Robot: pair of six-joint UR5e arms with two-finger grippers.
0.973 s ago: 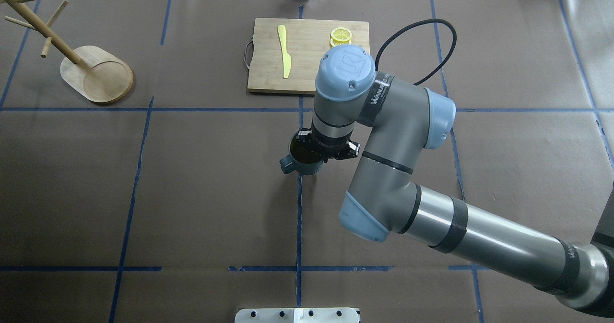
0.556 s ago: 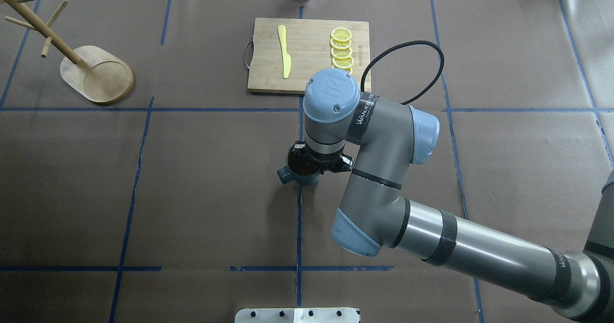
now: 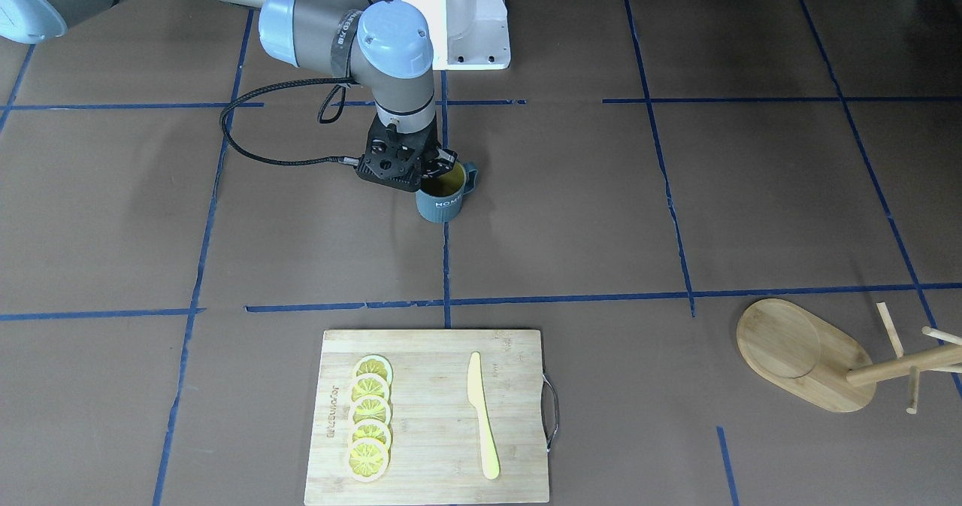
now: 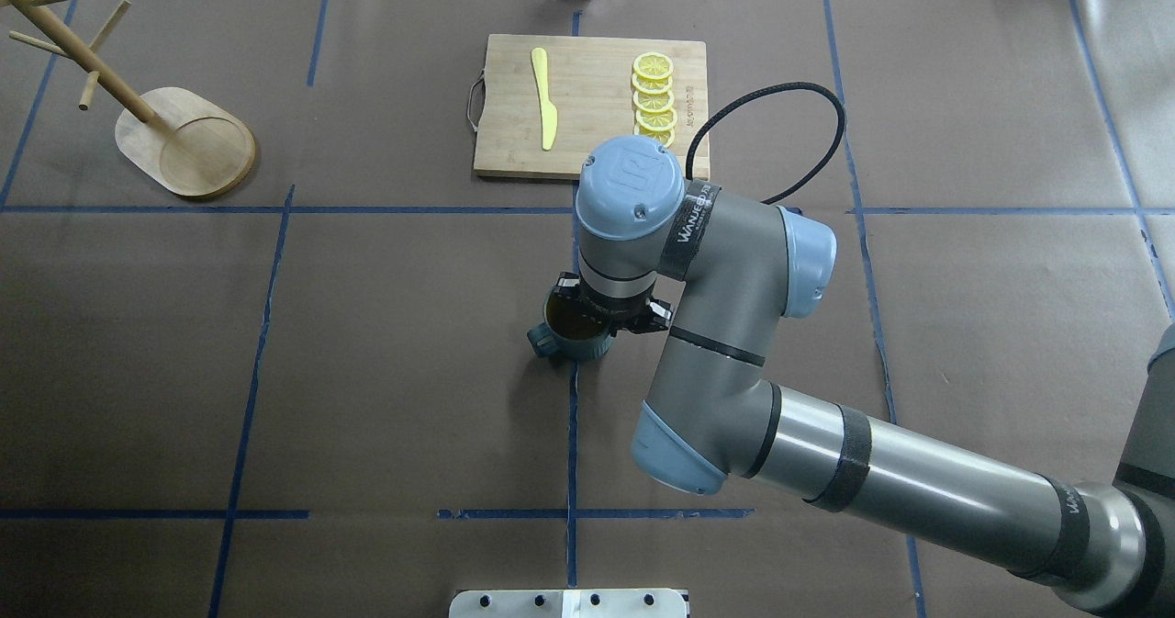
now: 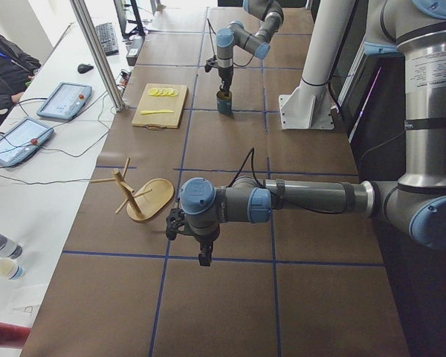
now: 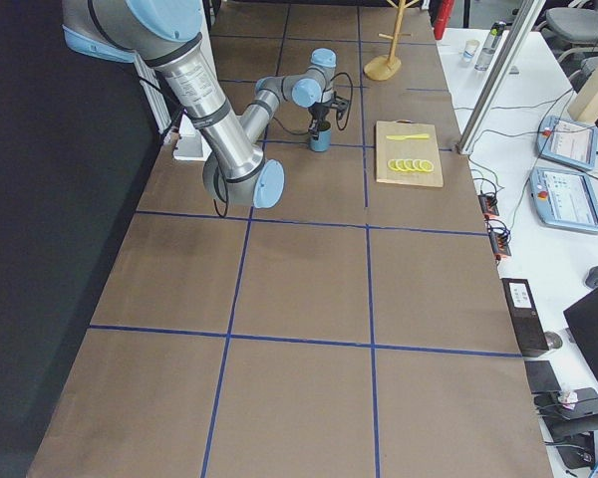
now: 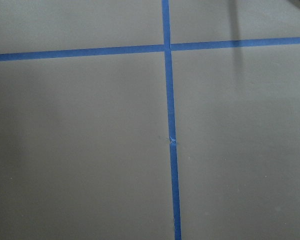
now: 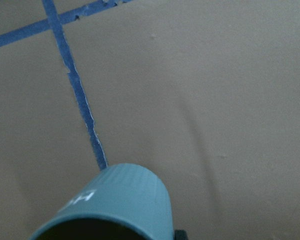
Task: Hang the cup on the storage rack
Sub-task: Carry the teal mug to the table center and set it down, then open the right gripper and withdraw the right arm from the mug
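The dark teal cup [image 3: 442, 199] with a yellow inside and white lettering sits near the table's middle, its loop handle [image 4: 542, 341] pointing toward the robot's left. My right gripper [image 3: 436, 168] comes straight down on the cup [image 8: 115, 205] and is shut on its rim. The storage rack [image 4: 184, 145], a bamboo mug tree on an oval base, stands at the far left with bare pegs, well away from the cup. My left gripper [image 5: 203, 256] hangs well above the table near the rack [image 5: 145, 199]. I cannot tell whether it is open or shut.
A bamboo cutting board [image 4: 587, 150] lies at the far middle of the table with a yellow knife [image 4: 545, 99] and a row of lemon slices [image 4: 654, 95]. A black cable [image 4: 780, 104] loops off my right wrist. Blue tape lines cross the brown table cover.
My right arm has drawn back toward the robot and slightly left, taking the cup with it. The lemon slices have come out from under the wrist.
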